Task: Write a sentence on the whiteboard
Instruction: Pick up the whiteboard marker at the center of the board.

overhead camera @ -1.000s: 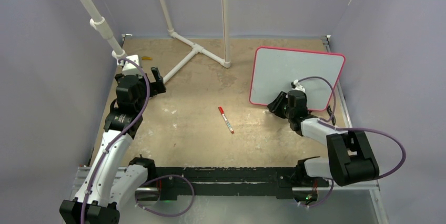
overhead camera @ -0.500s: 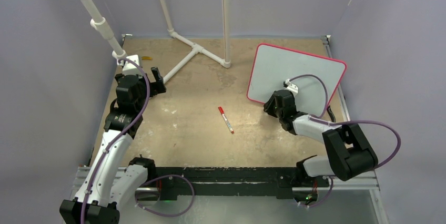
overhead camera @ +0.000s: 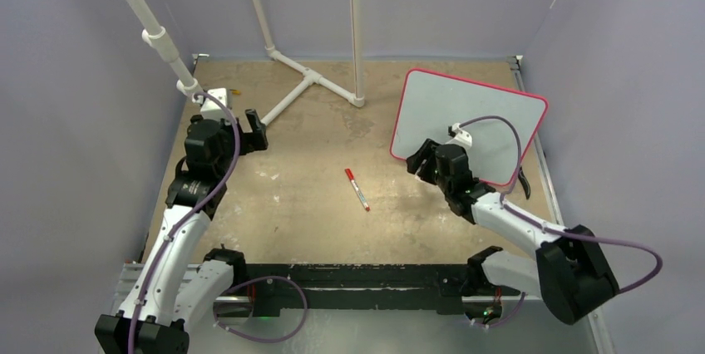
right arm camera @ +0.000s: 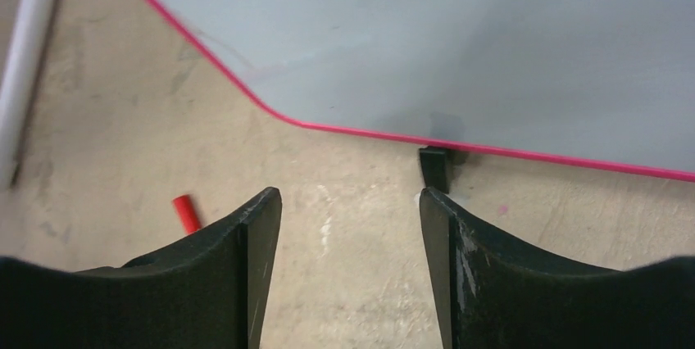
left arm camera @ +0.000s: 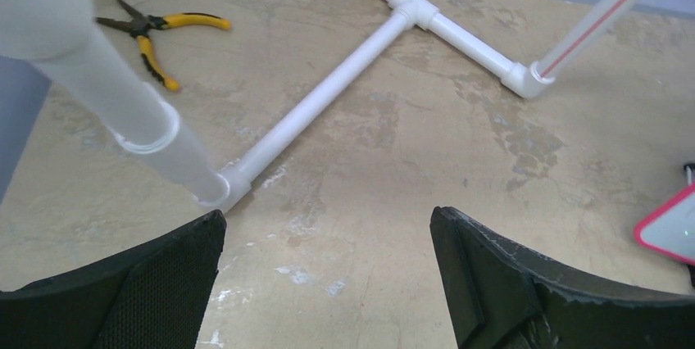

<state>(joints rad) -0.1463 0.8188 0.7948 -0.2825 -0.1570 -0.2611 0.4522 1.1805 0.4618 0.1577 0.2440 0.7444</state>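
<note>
table (overhead camera: pixel 308 221): tan, scuffed; arms bolted at near edge
whiteboard (overhead camera: pixel 441 105): far right corner of table, turned askew, its right corner close to the table's right edge; thin pink-red frame, rounded corners
whiteboard face (right arm camera: pixel 451 38): plain pale grey in top and right wrist views
board foot (right arm camera: pixel 434 167): small, black, under near frame edge, on the table
right gripper (right arm camera: pixel 348 259): jaws apart, nothing between them; tips just short of the board's near edge, not touching the frame; foot sits in line with the right finger's tip
right gripper, top view (overhead camera: pixel 421 161): at the board's near left corner, wrist overlapping the near edge
left gripper (left arm camera: pixel 328 283): jaws spread wide, holding nothing; bare table between fingers
left gripper, top view (overhead camera: pixel 252 128): far left part of table, well apart from board
marker (overhead camera: pixel 357 189): white body, red cap, lying flat mid-table, between the two arms, nearer the right one, touched by neither
marker end (right arm camera: pixel 186 212): red tip shows left of right gripper's left finger
pipe frame (overhead camera: pixel 312 78): white PVC, flat T-piece at far edge with uprights
pliers (left arm camera: pixel 152 33): yellow handles, far left corner, beside the slanted pipe
</note>
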